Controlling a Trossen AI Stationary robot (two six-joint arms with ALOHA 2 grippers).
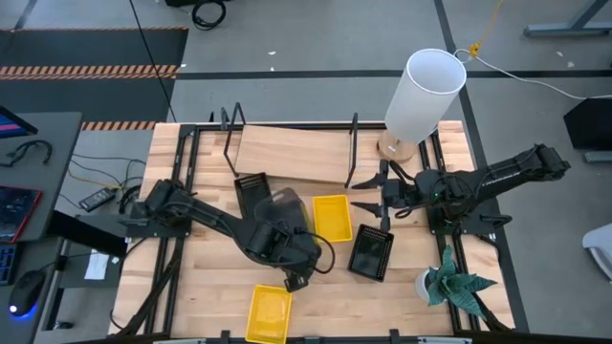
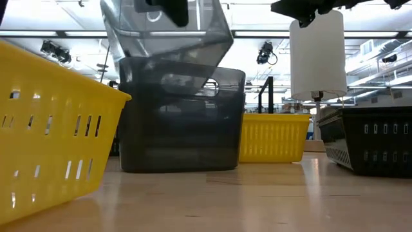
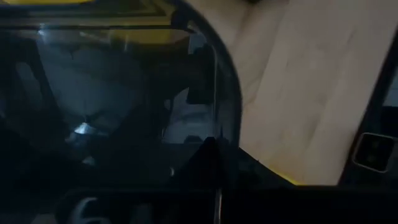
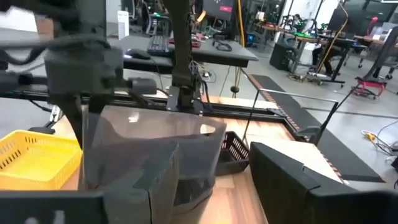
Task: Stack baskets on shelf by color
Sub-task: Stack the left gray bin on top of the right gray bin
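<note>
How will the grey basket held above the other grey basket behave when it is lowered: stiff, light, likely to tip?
The lifted grey basket keeps its shape though tilted, so probably stiff. Its thin see-through walls suggest it is light. The left gripper holds it near one side only, so it may swing or land crooked on the lower grey basket.

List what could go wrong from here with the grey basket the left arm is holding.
1. The left gripper holds a smoky grey basket tilted above a second grey basket; if it goes down tilted, a corner may catch the lower rim instead of nesting.
2. A snag there might shove the lower basket into the yellow basket beside it.
3. The black basket sits near the edge of the shelf, so a wide swing could knock it.
</note>
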